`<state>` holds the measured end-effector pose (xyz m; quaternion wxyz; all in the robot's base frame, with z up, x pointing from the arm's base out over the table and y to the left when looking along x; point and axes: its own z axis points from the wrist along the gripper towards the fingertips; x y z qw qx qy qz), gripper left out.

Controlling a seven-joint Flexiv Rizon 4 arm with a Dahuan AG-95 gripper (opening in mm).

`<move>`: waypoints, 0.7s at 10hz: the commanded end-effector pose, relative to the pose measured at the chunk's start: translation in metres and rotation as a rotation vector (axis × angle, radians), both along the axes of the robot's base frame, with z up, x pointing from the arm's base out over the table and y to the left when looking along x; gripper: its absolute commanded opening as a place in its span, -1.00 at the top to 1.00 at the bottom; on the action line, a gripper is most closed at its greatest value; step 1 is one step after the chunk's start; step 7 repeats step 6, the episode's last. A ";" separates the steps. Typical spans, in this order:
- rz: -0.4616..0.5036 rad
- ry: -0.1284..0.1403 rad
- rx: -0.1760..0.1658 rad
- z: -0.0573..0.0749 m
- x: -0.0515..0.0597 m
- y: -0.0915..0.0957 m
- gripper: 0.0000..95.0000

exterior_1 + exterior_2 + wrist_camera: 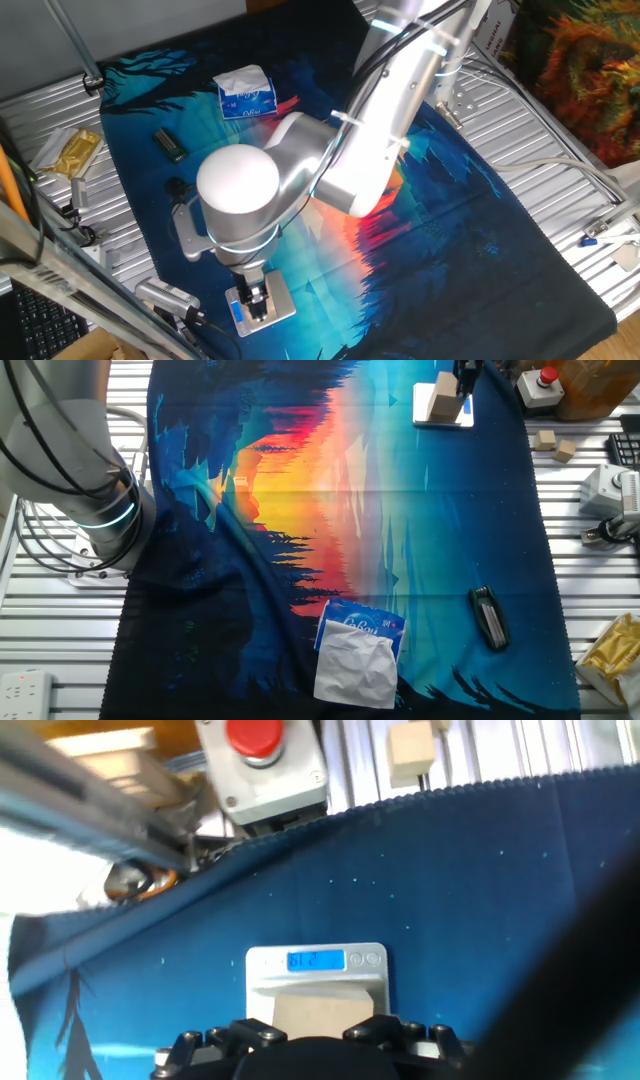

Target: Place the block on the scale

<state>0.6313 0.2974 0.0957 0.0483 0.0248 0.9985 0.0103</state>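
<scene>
The block (444,397), a plain tan wooden cube, rests on the scale's (425,418) silver platform at the cloth's edge. In the hand view the block (322,1013) lies just below the scale's lit blue display (316,960), which shows a reading. My gripper (257,302) is over the scale (283,297), its fingers above the block. Two dark fingers stand above the block. In the hand view only the finger bases (240,1036) show, and the fingertips are hidden.
A blue-and-white tissue packet (358,650) and a small dark bar (488,616) lie on the cloth far from the scale. A red button box (262,762) and two spare wooden cubes (555,445) sit on the metal table beside the scale. My arm (380,130) crosses the cloth.
</scene>
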 end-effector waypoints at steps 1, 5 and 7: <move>0.047 0.031 -0.026 0.011 -0.003 -0.001 1.00; 0.085 0.049 -0.030 0.013 -0.004 -0.001 1.00; 0.086 0.049 -0.030 0.012 -0.004 -0.001 1.00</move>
